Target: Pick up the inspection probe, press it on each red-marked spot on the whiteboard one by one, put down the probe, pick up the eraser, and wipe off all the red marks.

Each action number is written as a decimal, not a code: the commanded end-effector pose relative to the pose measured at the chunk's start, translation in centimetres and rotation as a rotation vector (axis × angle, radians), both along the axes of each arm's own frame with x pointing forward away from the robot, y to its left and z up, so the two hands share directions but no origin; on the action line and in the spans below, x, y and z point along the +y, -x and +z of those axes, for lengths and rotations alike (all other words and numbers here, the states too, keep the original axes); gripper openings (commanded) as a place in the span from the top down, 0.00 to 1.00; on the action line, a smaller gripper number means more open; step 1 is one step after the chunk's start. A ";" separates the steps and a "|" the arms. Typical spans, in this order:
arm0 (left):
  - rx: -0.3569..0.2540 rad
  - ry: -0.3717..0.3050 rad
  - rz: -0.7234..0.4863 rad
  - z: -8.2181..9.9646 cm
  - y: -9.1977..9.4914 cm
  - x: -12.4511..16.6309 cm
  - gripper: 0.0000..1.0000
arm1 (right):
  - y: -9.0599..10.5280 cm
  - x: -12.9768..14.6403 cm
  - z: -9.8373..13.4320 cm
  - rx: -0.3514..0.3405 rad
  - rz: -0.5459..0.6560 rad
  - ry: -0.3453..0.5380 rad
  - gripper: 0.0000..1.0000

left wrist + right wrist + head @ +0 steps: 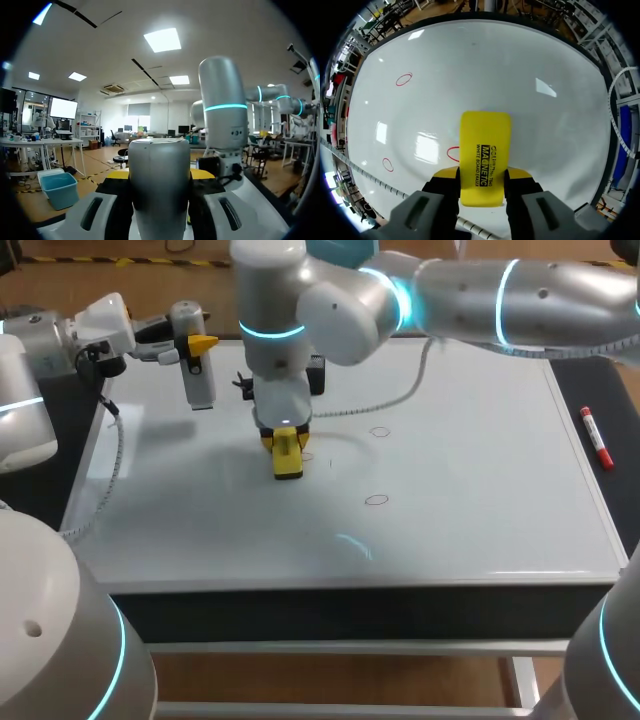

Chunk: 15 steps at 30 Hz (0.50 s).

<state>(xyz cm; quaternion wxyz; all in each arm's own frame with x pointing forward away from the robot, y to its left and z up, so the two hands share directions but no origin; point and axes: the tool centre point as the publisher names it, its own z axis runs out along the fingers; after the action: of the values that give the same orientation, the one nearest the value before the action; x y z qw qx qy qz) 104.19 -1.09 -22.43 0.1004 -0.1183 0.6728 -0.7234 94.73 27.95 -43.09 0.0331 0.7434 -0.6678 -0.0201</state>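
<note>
1. Whiteboard (480, 530): the nearest red mark (376, 500) lies unwiped.
2. Right gripper (285, 443) pinches the yellow eraser (288, 462), which is down on the board. It appears to overlap a second red mark (451, 153).
3. Third red mark (379, 432) lies beyond, apart.
4. Far left corner: left gripper (196, 346) is clamped on the inspection probe (198, 380).

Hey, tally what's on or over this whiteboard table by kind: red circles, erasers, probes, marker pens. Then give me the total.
Red circle marks: 3
Yellow eraser: 1
Inspection probe: 1
Red marker pen: 1
Total: 6
</note>
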 end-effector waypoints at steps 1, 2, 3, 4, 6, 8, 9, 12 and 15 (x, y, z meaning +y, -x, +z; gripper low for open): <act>0.001 0.000 0.001 0.1 0.0 0.0 1.00 | 0.1 -1.1 -0.6 -0.006 -0.005 -0.009 1.00; 0.001 0.000 0.001 0.1 0.0 0.0 1.00 | 0.1 -1.3 -0.6 -0.009 -0.008 -0.011 1.00; 0.001 0.000 0.001 0.1 0.0 0.0 1.00 | 0.1 -1.5 -0.6 -0.010 -0.013 -0.011 1.00; 0.001 0.000 0.001 0.1 0.0 0.0 1.00 | 0.1 -1.7 -0.7 -0.013 -0.018 -0.013 1.00; 0.001 0.000 0.001 0.1 0.0 0.0 1.00 | 0.1 -2.2 -0.7 -0.015 -0.027 -0.018 1.00; 0.001 0.000 0.001 0.1 0.0 0.0 1.00 | 0.2 -2.7 -0.8 -0.018 -0.036 -0.021 1.00; 0.001 0.000 0.001 0.1 0.0 0.0 1.00 | 0.2 -3.0 -0.9 -0.016 -0.040 -0.022 1.00; 0.001 0.000 0.001 0.1 0.0 0.0 1.00 | 0.3 -3.8 -1.1 -0.018 -0.056 -0.025 1.00; 0.001 0.000 0.001 0.1 0.0 0.0 1.00 | 0.6 -4.7 -1.0 -0.018 -0.077 -0.031 1.00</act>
<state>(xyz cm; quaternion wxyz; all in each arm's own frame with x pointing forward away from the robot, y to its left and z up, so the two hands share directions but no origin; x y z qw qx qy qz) 104.19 -1.08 -22.43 0.1005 -0.1184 0.6728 -0.7234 94.68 24.85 -43.29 0.0245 0.7169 -0.6964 -0.0234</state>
